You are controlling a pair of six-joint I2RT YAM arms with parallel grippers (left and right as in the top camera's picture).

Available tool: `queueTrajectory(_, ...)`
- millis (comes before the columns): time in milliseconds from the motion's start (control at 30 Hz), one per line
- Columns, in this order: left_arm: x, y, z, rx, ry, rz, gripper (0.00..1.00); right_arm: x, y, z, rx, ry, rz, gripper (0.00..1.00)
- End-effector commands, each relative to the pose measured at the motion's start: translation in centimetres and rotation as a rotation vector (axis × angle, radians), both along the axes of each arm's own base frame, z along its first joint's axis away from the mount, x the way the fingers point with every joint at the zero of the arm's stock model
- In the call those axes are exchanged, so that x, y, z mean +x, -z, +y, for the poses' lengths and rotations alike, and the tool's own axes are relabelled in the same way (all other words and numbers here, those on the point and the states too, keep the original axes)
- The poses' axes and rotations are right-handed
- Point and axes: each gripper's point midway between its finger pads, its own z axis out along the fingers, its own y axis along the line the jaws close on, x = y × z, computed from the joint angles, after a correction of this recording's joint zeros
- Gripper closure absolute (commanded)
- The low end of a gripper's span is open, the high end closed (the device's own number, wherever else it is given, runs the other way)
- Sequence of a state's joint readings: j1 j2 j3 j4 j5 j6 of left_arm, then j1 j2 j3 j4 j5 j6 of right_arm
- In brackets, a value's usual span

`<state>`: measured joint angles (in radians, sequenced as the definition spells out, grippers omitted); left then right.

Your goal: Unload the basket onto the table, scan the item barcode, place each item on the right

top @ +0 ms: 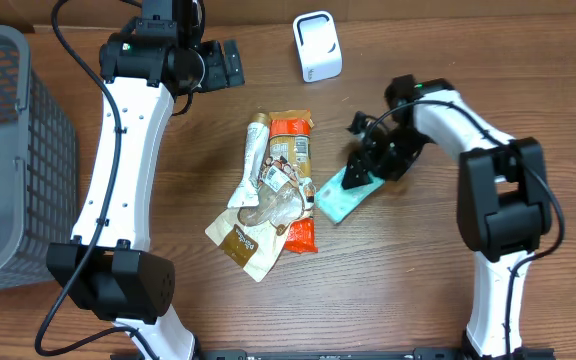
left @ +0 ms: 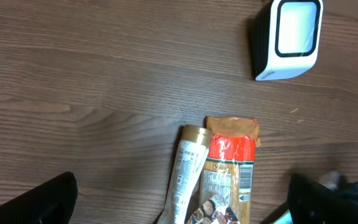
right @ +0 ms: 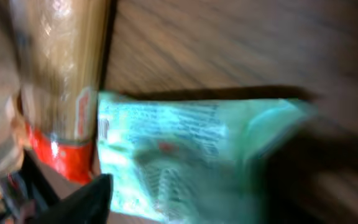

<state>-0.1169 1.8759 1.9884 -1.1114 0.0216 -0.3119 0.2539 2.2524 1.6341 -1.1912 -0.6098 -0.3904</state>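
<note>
A teal packet [top: 336,200] lies on the wooden table, right of a pile of snack packets. My right gripper [top: 368,162] is down over its upper end. In the right wrist view the teal packet [right: 179,149] lies blurred between the two dark fingers [right: 82,202] of the right gripper [right: 197,193]; contact is unclear. The white barcode scanner [top: 317,46] stands at the back, also seen as the scanner [left: 289,38] in the left wrist view. My left gripper [top: 230,62] hovers open left of it, nothing between its fingers [left: 42,199].
The pile holds an orange-red packet [top: 291,150], a white tube with a gold cap and a brown pouch [top: 246,240]. A grey mesh basket [top: 8,150] fills the left edge. Both arm bases stand at the front.
</note>
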Motion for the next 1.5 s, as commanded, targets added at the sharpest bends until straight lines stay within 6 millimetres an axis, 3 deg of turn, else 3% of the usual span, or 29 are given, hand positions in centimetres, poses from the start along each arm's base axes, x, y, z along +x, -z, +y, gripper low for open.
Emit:
queueTrajectory(0,0.1,-0.3,0.0,0.002,0.0,-0.009,0.0,-1.7,1.8,1.5,-0.01,-0.057,0.047,0.61)
queueTrajectory(133,0.1,-0.3,0.0,0.002,0.0,-0.009,0.0,-2.2,1.8,2.2,-0.013,-0.07,0.058,0.78)
queueTrajectory(233,0.1,-0.3,0.0,0.002,0.0,-0.009,0.0,-2.6,1.4,2.5,0.009,-0.063,0.082,0.96)
queueTrajectory(433,0.1,-0.3,0.0,0.002,0.0,-0.009,0.0,-1.9,-1.4,1.7,0.048,-0.015,0.113,0.96)
queueTrajectory(600,0.1,-0.3,0.0,0.002,0.0,-0.009,0.0,1.0,-7.9,-0.1,0.07,0.029,-0.017,0.96)
queueTrajectory(700,0.1,-0.3,0.0,0.002,0.0,-0.009,0.01,2.8,-12.8,-1.1,0.089,0.062,-0.146,0.96)
queueTrajectory(767,0.1,-0.3,0.0,0.002,0.0,-0.009,0.0,4.2,-17.4,-1.6,0.114,0.105,-0.267,0.96)
queueTrajectory(833,0.1,-0.3,0.0,0.002,0.0,-0.009,0.0,4.5,-20.4,-1.5,0.145,0.103,-0.354,0.96)
queueTrajectory(967,0.1,-0.3,0.0,0.002,0.0,-0.009,0.0,4.4,-24.3,-1.3,0.177,0.089,-0.481,0.96)
queueTrajectory(1133,0.1,-0.3,0.0,0.002,0.0,-0.009,0.0,3.4,-27.2,-0.3,0.276,0.07,-0.53,0.96)
queueTrajectory(1267,0.1,-0.3,0.0,0.002,0.0,-0.009,0.01,4.7,-27.9,-0.3,0.275,0.069,-0.609,0.96)
queueTrajectory(1333,0.1,-0.3,0.0,0.002,0.0,-0.009,0.0,6.6,-27.8,-0.8,0.209,0.122,-0.665,0.96)
queueTrajectory(1467,0.1,-0.3,0.0,0.002,0.0,-0.009,0.0,12.2,-27.8,-3.2,-0.118,0.323,-0.884,0.96)
